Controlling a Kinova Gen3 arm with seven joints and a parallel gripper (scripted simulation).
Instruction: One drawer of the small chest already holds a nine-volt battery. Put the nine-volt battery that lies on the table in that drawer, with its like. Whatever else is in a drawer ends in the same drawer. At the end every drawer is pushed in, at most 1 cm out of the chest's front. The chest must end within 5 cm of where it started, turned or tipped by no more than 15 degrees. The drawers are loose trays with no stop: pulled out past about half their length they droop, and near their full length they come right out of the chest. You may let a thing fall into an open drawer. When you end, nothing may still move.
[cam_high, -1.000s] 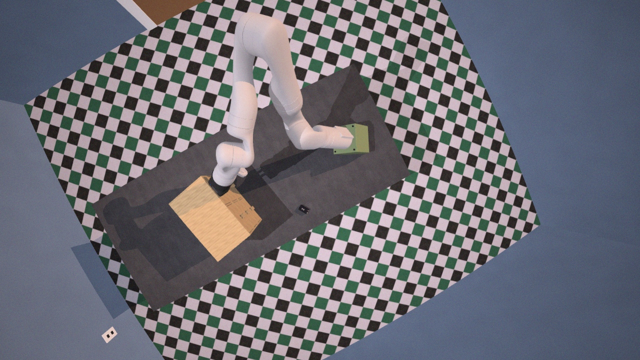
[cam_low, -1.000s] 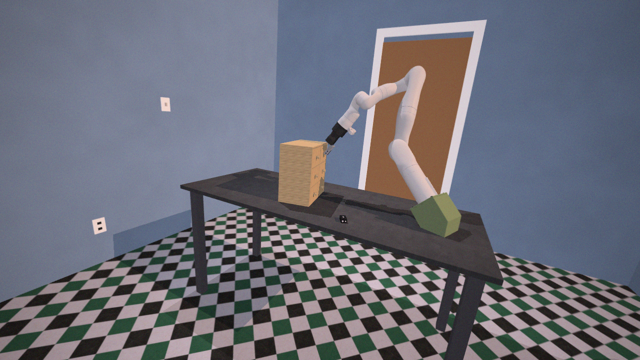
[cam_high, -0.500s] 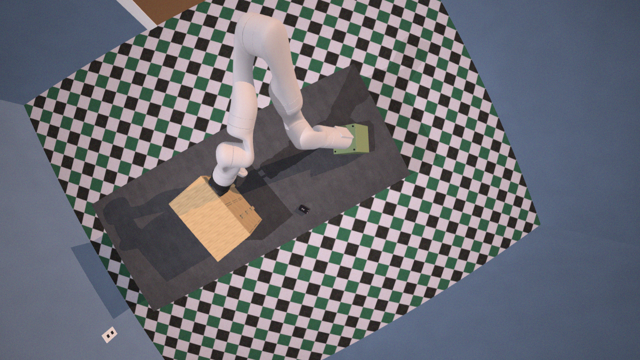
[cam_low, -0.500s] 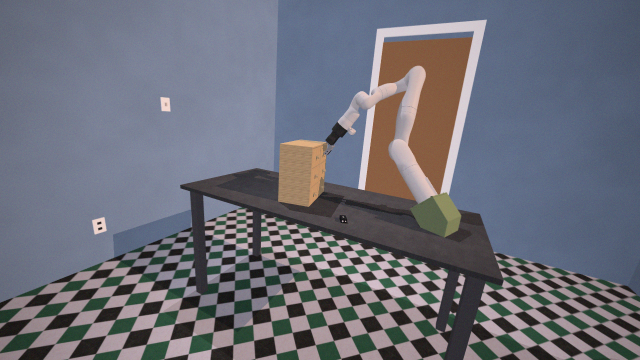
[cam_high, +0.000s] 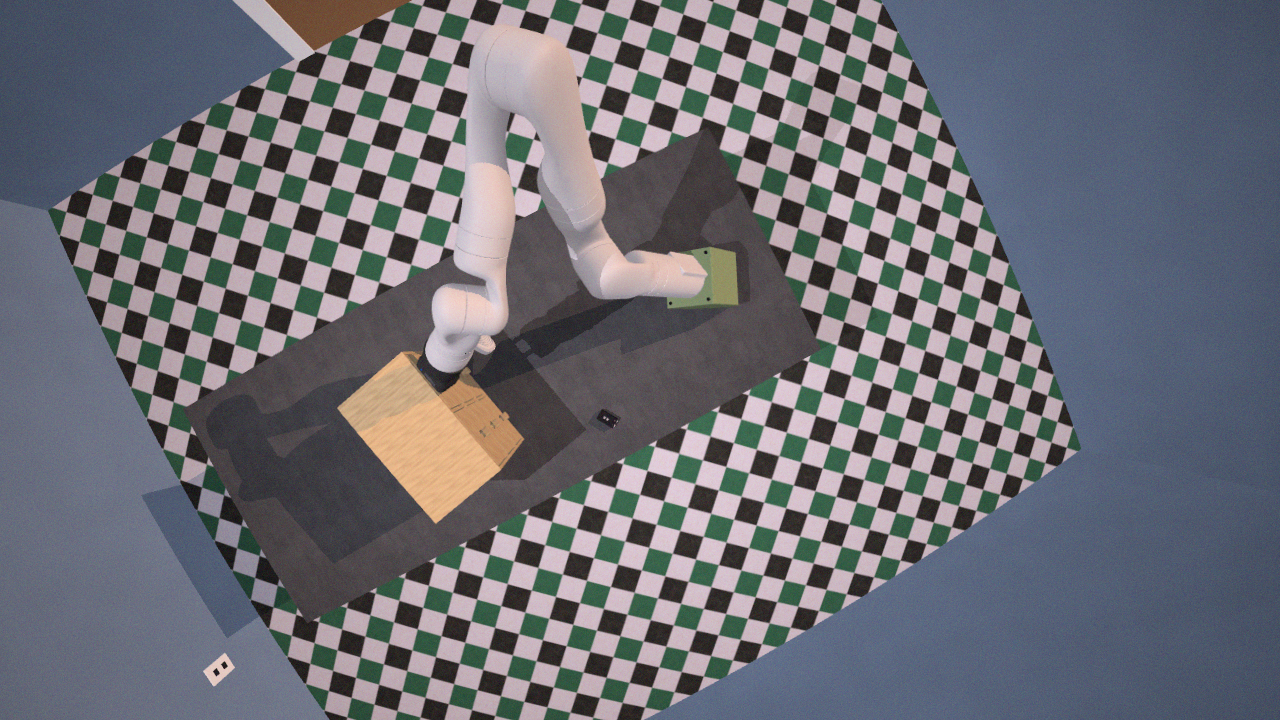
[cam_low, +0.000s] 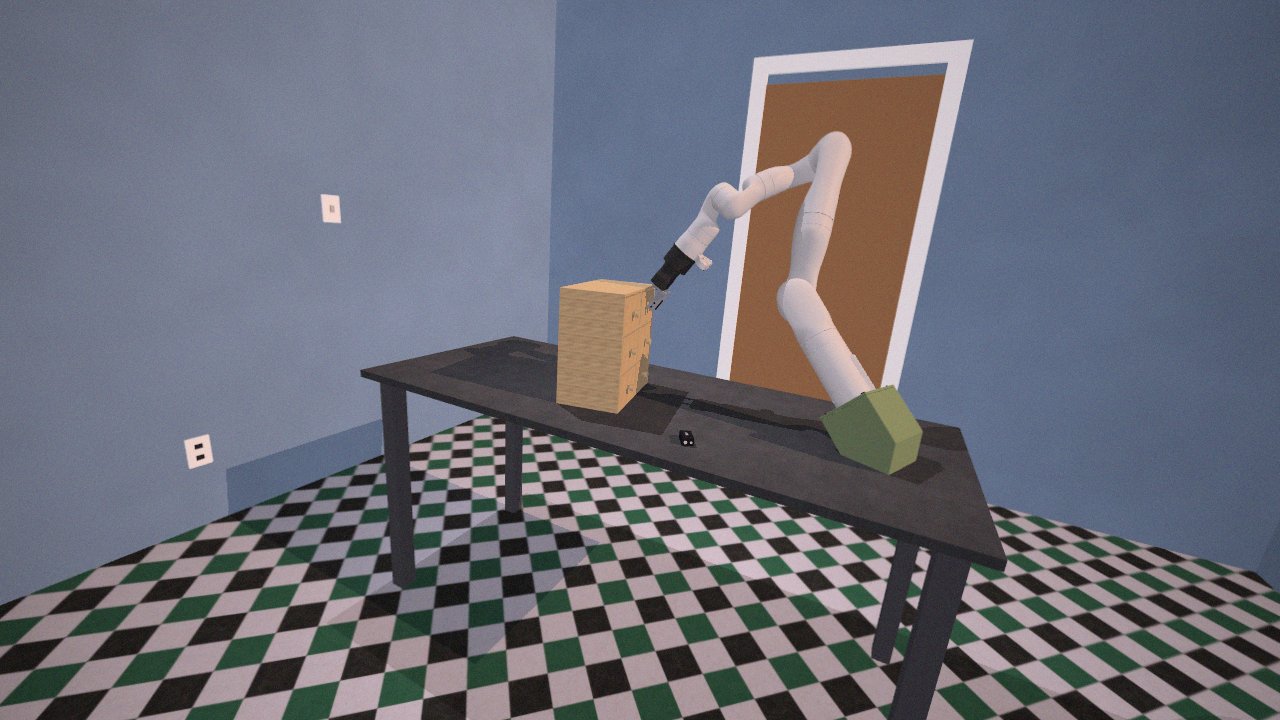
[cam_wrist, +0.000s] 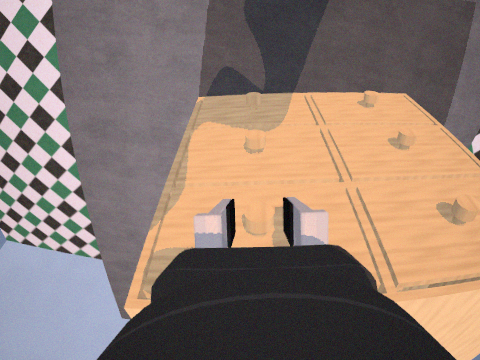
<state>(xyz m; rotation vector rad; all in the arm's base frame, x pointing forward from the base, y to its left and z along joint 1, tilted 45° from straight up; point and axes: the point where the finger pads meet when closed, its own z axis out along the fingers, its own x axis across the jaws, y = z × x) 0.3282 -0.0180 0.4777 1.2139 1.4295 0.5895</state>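
- Currently, the black two-finger gripper (cam_high: 459, 380) (cam_low: 660, 301) (cam_wrist: 259, 215) is pointing at a round wooden knob (cam_wrist: 256, 220), its fingers standing apart
- The small black nine-volt battery (cam_high: 607, 418) (cam_low: 686, 437) is lying on the dark grey table (cam_high: 554, 385) (cam_low: 769, 456)

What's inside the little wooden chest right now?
I can't tell: the drawers of the chest look shut. Only their fronts and knobs show, so any contents are covered.

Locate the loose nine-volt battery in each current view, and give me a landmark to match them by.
Top: battery, right of and below centre.
Exterior: on the table's near side, just below and right of centre.
Wrist: not in it.
Shared landmark: the wooden chest.
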